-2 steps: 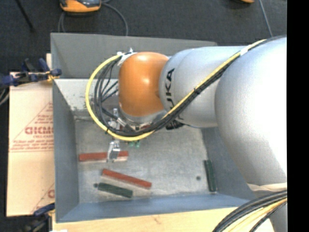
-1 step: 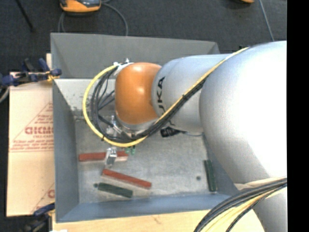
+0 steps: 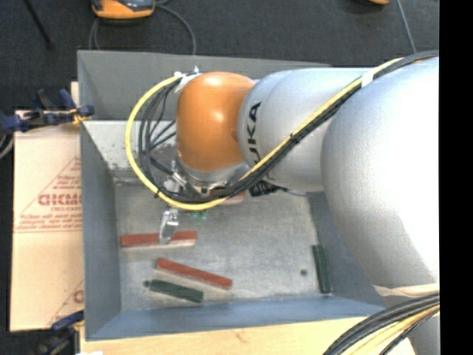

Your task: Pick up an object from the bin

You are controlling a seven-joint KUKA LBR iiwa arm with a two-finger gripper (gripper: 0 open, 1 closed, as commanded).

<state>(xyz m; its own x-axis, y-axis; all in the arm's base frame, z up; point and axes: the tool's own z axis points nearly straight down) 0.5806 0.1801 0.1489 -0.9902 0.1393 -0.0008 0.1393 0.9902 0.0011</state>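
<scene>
My gripper (image 3: 170, 228) comes down from under the orange wrist cover to the left part of the bin floor. Its silver tip sits on or just above a flat red-brown bar (image 3: 148, 239) that lies lengthwise from left to right. A second red-brown bar (image 3: 196, 274) lies slanted a little nearer the front. Just below that one lies a dark green bar (image 3: 174, 291), close to the front wall. A small green bit (image 3: 198, 215) shows under the wrist, mostly hidden.
Another dark green bar (image 3: 320, 268) lies nearly upright in the picture by the bin's right wall. The arm and its cables cover the back half of the bin. Bare floor lies between the bars and the right wall.
</scene>
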